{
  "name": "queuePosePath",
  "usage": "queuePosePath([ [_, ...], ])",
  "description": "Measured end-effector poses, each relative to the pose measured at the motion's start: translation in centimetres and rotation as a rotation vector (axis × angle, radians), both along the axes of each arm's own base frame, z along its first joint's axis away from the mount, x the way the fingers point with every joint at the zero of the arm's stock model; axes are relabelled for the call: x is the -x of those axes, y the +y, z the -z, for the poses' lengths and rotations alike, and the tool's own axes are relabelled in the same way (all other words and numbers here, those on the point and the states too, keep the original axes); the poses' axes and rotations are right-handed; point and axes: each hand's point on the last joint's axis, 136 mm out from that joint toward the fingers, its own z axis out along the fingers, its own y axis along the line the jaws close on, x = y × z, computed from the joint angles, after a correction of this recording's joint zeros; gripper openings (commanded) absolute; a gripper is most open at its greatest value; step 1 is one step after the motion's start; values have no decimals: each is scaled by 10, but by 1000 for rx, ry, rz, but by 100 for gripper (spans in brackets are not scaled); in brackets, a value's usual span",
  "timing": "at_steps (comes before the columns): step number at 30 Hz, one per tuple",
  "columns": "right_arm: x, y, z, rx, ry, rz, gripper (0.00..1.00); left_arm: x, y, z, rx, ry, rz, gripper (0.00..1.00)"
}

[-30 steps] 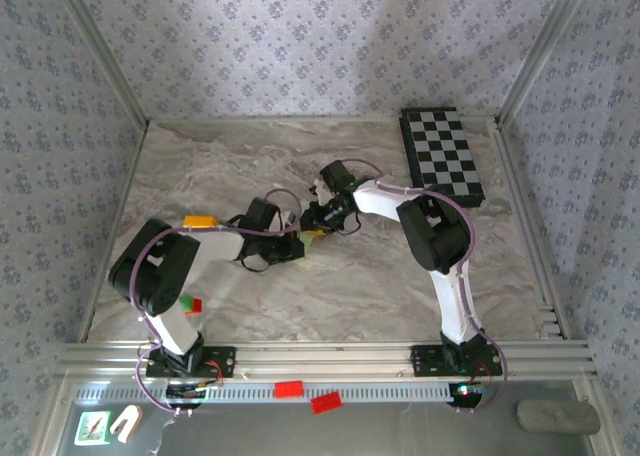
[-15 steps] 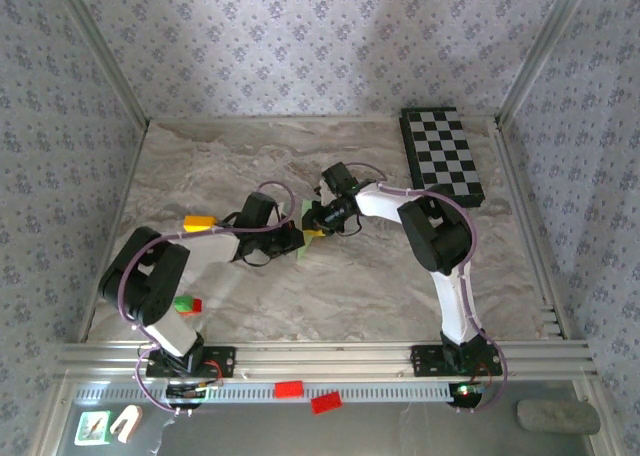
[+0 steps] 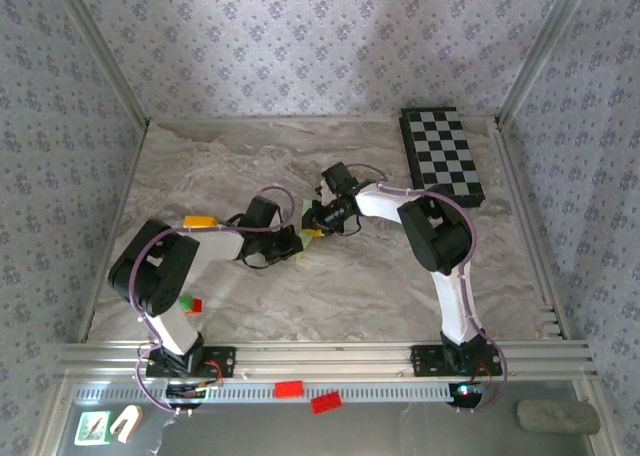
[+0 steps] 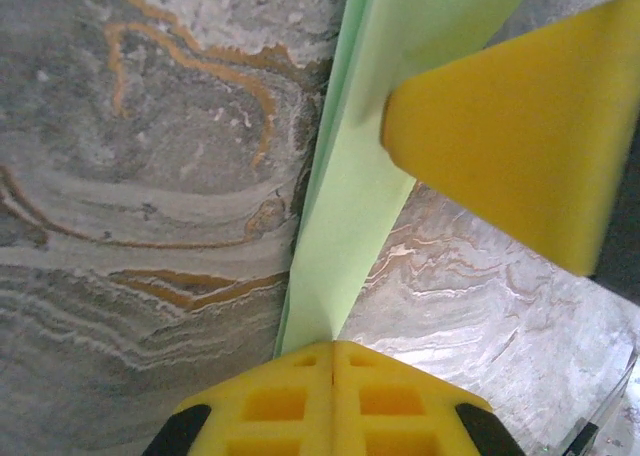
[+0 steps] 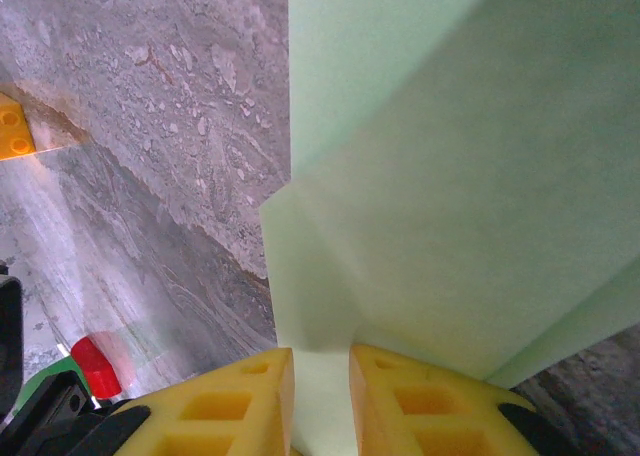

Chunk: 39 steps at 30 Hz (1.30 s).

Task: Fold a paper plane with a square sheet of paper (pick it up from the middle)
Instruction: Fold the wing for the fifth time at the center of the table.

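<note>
Mid-counter (image 3: 350,286), top view: both arms are folded in toward the centre and meet over the paper (image 3: 304,219).

- Paper: light green, already folded. It lies on the marble. Both wrist views show it as a creased, layered strip.
- Left end effector (image 4: 333,348): fingers pressed together, with the near edge of the paper (image 4: 350,226) pinched between them. The strip runs from the pinch toward 12 o'clock. In the top view it comes in from about 8 o'clock of the paper (image 3: 294,244).
- Right end effector (image 5: 320,361): a narrow gap, with the paper (image 5: 430,176) under it. A fold line runs up from the gap, and layers overlap on the 3 o'clock side. In the top view it reaches in from about 3 o'clock (image 3: 314,228). One of its yellow fingers (image 4: 510,126) shows in the left wrist view, flat against the sheet.
- Reading: a pinch and part-open fingers placed close together along one strip look meant to hold the layers aligned, so that a crease can be set or the next flap turned.
- Progress, as a judgement: partway through, with no pointed dart shape to be seen yet.
- Checkered board (image 3: 442,156) at 1 o'clock, well apart.
</note>
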Motion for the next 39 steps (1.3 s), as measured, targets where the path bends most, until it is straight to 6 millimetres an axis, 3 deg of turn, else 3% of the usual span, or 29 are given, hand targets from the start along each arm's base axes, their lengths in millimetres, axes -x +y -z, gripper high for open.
queuePosePath([
  [14, 1, -1, 1, 3, 16, 8, 24, 15, 6, 5, -88, 53, 31, 4],
  [25, 3, -2, 1, -2, 28, 11, 24, 51, 31, 3, -151, 115, 30, 4],
  [28, 3, -1, 1, -4, 29, 11, 24, 45, 28, -7, -136, 90, 28, 4],
  [33, 3, -1, 1, -9, 33, 14, 24, 15, 8, -27, -78, 6, 13, 3],
  [39, 3, -1, 0, -13, 36, 14, 23, -4, 0, -15, -80, -1, -8, 1],
])
